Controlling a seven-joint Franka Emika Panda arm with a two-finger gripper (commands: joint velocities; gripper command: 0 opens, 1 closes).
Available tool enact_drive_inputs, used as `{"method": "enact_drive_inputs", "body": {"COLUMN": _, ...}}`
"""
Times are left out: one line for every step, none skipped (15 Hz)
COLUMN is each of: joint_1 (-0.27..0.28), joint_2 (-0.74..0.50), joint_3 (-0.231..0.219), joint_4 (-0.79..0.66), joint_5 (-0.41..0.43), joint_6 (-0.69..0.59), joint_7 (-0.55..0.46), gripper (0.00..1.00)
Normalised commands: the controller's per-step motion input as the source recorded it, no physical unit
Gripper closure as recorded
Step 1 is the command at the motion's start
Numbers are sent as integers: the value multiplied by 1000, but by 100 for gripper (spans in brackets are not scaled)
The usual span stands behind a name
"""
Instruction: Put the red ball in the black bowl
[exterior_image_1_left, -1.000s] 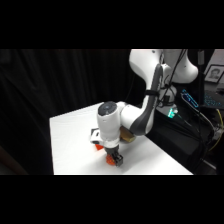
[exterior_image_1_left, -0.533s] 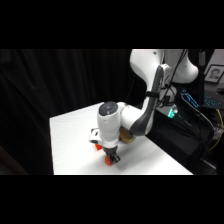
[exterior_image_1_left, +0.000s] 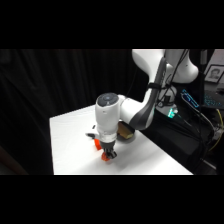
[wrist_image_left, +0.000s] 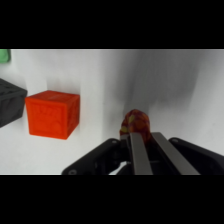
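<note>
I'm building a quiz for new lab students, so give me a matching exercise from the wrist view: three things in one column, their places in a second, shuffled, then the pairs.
Things:
1. red ball
2. red cube
3. dark grey cube

Places in the wrist view:
A. cut off by the left edge
B. just above the tips of the gripper, right of centre
C. left of centre, standing free on the white table

Pairs: 1-B, 2-C, 3-A
</note>
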Motion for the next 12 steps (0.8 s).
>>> {"method": "enact_drive_inputs", "body": {"joint_1": -60, "joint_2": -510, "joint_3": 89, "joint_4": -233, "joint_5": -19, "joint_6": -335, "joint_7": 30, "gripper": 96}}
{"method": "enact_drive_inputs", "body": {"joint_1": -84, "joint_2": -543, "joint_3": 106, "joint_4": -261, "joint_5": -5, "joint_6": -325, "joint_7": 26, "gripper": 96}}
{"method": "enact_drive_inputs", "body": {"joint_1": -124, "joint_2": -560, "joint_3": 145, "joint_4": -281, "joint_5": 41, "joint_6": -314, "joint_7": -6, "gripper": 96}}
{"method": "enact_drive_inputs", "body": {"joint_1": -139, "joint_2": -564, "joint_3": 160, "joint_4": -294, "joint_5": 51, "joint_6": -291, "joint_7": -25, "gripper": 96}}
{"method": "enact_drive_inputs", "body": {"joint_1": -139, "joint_2": -591, "joint_3": 158, "joint_4": -325, "joint_5": 47, "joint_6": -259, "joint_7": -20, "gripper": 96}}
{"method": "enact_drive_inputs", "body": {"joint_1": -148, "joint_2": -603, "joint_3": 161, "joint_4": -345, "joint_5": 61, "joint_6": -233, "joint_7": -28, "gripper": 96}}
{"method": "enact_drive_inputs", "body": {"joint_1": -160, "joint_2": -587, "joint_3": 164, "joint_4": -345, "joint_5": 79, "joint_6": -208, "joint_7": -45, "gripper": 96}}
{"method": "enact_drive_inputs", "body": {"joint_1": -176, "joint_2": -586, "joint_3": 165, "joint_4": -365, "joint_5": 107, "joint_6": -177, "joint_7": -69, "gripper": 96}}
{"method": "enact_drive_inputs", "body": {"joint_1": -185, "joint_2": -576, "joint_3": 160, "joint_4": -383, "joint_5": 129, "joint_6": -141, "joint_7": -82, "gripper": 96}}
{"method": "enact_drive_inputs", "body": {"joint_1": -188, "joint_2": -562, "joint_3": 151, "joint_4": -392, "joint_5": 144, "joint_6": -118, "joint_7": -91, "gripper": 96}}
{"method": "enact_drive_inputs", "body": {"joint_1": -195, "joint_2": -558, "joint_3": 145, "joint_4": -414, "joint_5": 173, "joint_6": -83, "joint_7": -117, "gripper": 96}}
{"method": "enact_drive_inputs", "body": {"joint_1": -196, "joint_2": -542, "joint_3": 124, "joint_4": -426, "joint_5": 168, "joint_6": -47, "joint_7": -110, "gripper": 96}}
